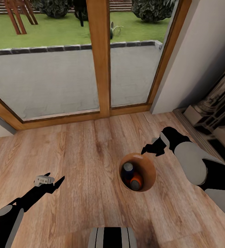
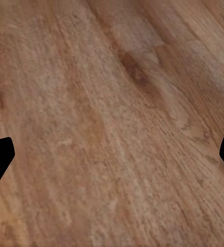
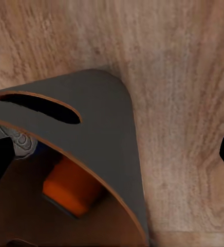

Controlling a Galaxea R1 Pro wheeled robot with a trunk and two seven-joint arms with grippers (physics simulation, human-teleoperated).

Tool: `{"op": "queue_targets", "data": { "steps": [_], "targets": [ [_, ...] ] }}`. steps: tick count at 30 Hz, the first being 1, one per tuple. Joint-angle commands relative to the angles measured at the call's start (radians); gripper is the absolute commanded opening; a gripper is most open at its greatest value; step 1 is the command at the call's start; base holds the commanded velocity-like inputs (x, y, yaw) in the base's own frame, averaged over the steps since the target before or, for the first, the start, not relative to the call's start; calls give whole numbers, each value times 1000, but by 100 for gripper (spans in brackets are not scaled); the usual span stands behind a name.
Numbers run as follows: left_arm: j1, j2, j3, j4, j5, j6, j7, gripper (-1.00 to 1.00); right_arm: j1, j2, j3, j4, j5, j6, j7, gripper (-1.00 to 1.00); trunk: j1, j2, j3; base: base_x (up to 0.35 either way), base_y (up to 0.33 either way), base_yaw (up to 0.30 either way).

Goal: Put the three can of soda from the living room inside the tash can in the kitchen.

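Note:
A round wooden basket (image 1: 150, 172) stands on the light wood floor (image 1: 74, 155). Inside it I see a dark blue soda can (image 1: 128, 168) and an orange soda can (image 1: 136, 182), both with silvery tops; a third can is hidden. My right gripper (image 1: 148, 148) hovers open just beyond the basket's far rim, apart from it. In the right wrist view the basket wall (image 3: 107, 128) with a handle slot, the orange can (image 3: 73, 188) and the blue can's top (image 3: 22, 144) lie between the spread fingers. My left gripper (image 1: 56, 177) is open over bare floor (image 2: 112, 103).
Wood-framed glass doors (image 1: 100, 58) close off the far side, with a patio and lawn behind. A white wall (image 1: 202, 51) runs along the right, and a stone fireplace surround (image 1: 215, 110) sits at the right edge. My base (image 1: 112, 237) shows at the bottom.

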Motion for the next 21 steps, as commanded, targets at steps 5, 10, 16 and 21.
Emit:
{"op": "queue_targets", "data": {
  "steps": [5, 10, 16, 21],
  "targets": [
    [0, 0, 0, 0, 0, 2, 0, 100, 16, -2, 0, 0, 0, 0, -1, 100, -2, 1, 19, 0, 0, 0],
    [0, 0, 0, 0, 0, 2, 0, 100, 20, -3, 0, 0, 0, 0, -1, 100, -4, 2, 39, 0, 0, 0],
    [0, 0, 0, 0, 0, 3, 0, 100, 30, -2, 0, -1, 0, 0, -2, 100, -7, 4, 62, 0, 0, 0],
    [0, 0, 0, 0, 0, 4, 0, 100, 38, -2, 0, -2, 0, 0, -3, 100, -9, 5, 81, 0, 0, 0]
  ]
}}
